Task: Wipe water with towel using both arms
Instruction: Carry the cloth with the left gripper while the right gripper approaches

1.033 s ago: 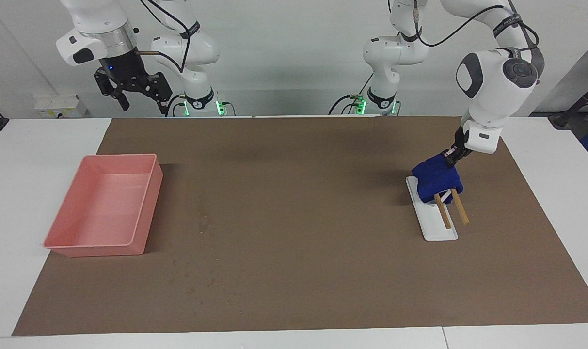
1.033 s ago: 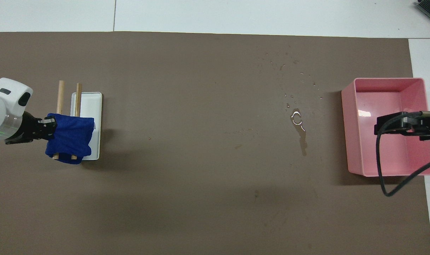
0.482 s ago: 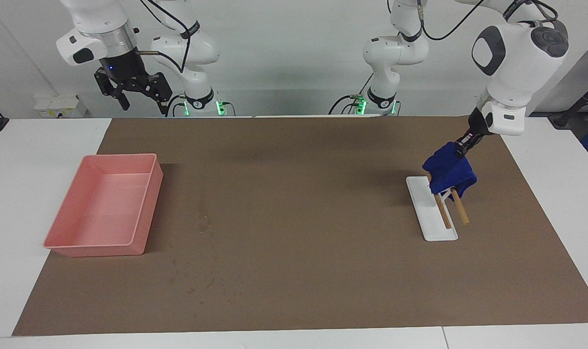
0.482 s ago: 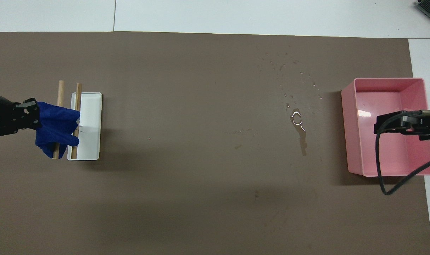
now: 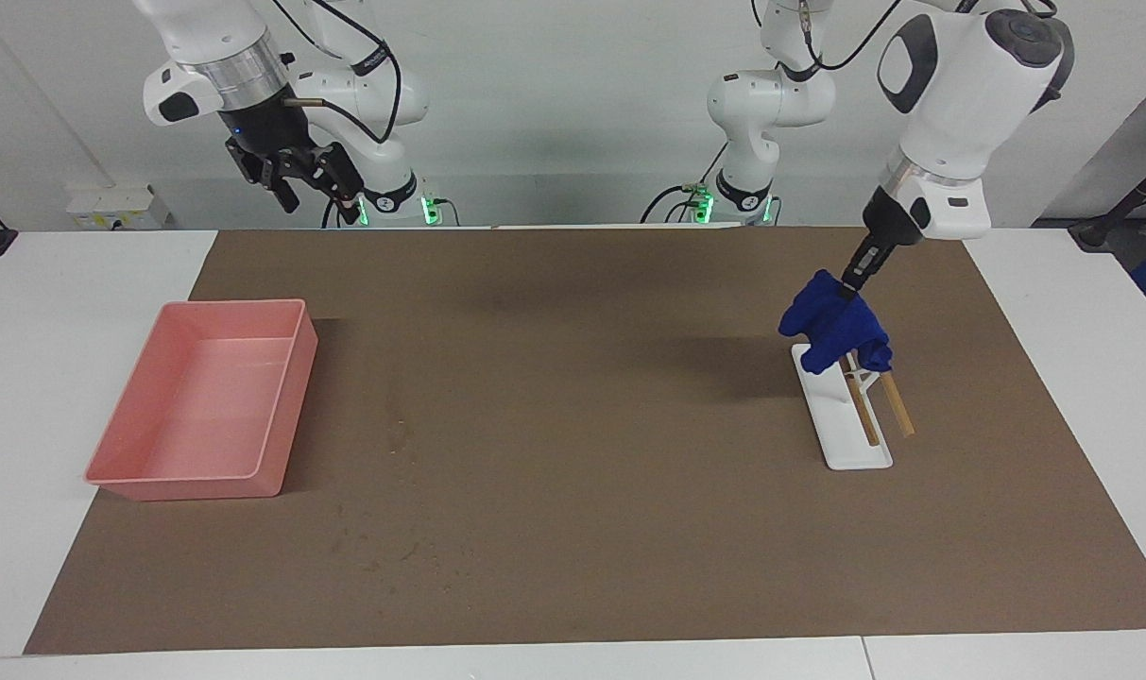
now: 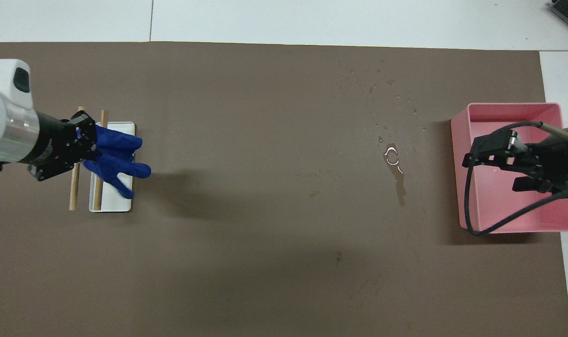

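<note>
Blue towel (image 5: 835,325) hangs bunched from the left gripper (image 5: 850,283), centre right of the facing view, over the white rack (image 5: 842,420) with its two wooden rods (image 5: 896,403). Fingers pressed together, pinching the towel's top edge. Whether its lower folds touch the rack cannot be told. Right gripper (image 5: 310,194) up in the air, upper left of the facing view, fingers spread, holding nothing; overhead view puts it over the pink tray (image 6: 508,111). Water puddle (image 6: 395,171) on the brown mat (image 6: 265,234), right of centre in the overhead view, beside the tray.
</note>
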Controlling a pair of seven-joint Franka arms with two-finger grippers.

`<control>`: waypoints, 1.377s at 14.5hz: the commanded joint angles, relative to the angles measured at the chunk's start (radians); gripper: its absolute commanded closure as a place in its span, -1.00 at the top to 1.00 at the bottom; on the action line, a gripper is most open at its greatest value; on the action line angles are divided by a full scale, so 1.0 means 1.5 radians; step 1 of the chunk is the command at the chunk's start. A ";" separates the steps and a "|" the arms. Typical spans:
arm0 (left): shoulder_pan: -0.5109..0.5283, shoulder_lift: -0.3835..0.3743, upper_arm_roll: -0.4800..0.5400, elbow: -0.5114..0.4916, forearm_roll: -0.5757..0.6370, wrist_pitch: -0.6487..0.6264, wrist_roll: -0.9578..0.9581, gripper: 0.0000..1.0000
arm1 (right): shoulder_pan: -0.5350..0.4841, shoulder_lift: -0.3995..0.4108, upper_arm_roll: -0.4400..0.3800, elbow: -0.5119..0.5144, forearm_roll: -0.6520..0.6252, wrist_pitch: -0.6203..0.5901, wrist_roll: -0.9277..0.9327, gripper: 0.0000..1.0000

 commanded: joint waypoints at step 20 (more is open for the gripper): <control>-0.293 0.074 -0.034 0.176 0.075 0.240 -0.989 -1.00 | 0.191 0.135 0.003 0.040 0.255 0.281 0.806 0.89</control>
